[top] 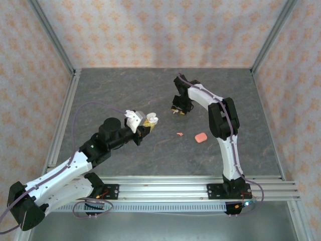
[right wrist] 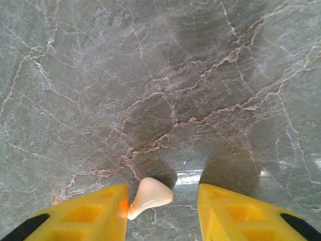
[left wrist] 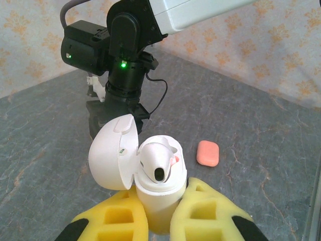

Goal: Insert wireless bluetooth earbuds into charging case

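Tabletop [top: 150,90] grey and marbled, with patterned walls on three sides. Left claw [left wrist: 160,208] sits left of centre in the overhead frame, its yellow fingers [left wrist: 120,221] clamped together on the body of the white case [left wrist: 158,193]. The case lid [left wrist: 113,153] is swung open toward the left of the wrist frame. A seated white earbud [left wrist: 156,161] lies in the open top of the case, its dark opening facing the camera. A salmon fleck [left wrist: 175,159] shows just beside it inside the case, too little of it to tell what it is. Right arm [left wrist: 120,60] stands beyond the case, upper left of the left wrist frame. Right claw [right wrist: 160,213] is just right of centre in the overhead frame, pointed down and low over the tabletop, fingers standing apart. A loose white earbud [right wrist: 149,197] lies between them, touching the finger at the lower left of the right wrist frame, with a clear gap to the other finger. A salmon earbud [top: 179,134] lies on the tabletop below the right claw in the overhead frame. The salmon case [top: 201,137] lies near it to the right, closed, and apart from both claws.
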Controlling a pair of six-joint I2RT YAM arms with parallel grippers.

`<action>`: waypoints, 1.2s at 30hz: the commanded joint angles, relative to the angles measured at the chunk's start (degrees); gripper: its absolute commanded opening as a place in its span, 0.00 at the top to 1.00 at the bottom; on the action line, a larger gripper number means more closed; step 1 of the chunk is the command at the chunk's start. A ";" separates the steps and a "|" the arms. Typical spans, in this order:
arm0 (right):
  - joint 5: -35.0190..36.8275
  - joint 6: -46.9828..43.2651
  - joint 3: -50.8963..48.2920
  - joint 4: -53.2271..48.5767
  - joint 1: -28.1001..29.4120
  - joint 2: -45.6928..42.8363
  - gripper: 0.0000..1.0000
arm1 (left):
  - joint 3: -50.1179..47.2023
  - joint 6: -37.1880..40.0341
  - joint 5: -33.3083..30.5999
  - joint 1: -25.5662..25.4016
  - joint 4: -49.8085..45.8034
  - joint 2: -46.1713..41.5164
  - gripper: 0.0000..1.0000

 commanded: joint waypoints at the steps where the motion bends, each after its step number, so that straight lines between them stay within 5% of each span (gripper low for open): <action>1: 0.33 0.22 -1.05 0.37 -0.20 1.20 0.62 | -0.46 1.13 -0.12 -0.18 1.28 -0.45 1.00; 20: -1.32 -5.48 -4.51 -4.46 -0.12 -4.16 0.77 | -0.15 0.81 0.18 -0.15 0.51 -0.50 1.00; 36: -4.73 -1.38 -28.04 2.74 2.96 -19.17 0.77 | -0.40 0.16 1.36 -0.15 0.55 -0.49 1.00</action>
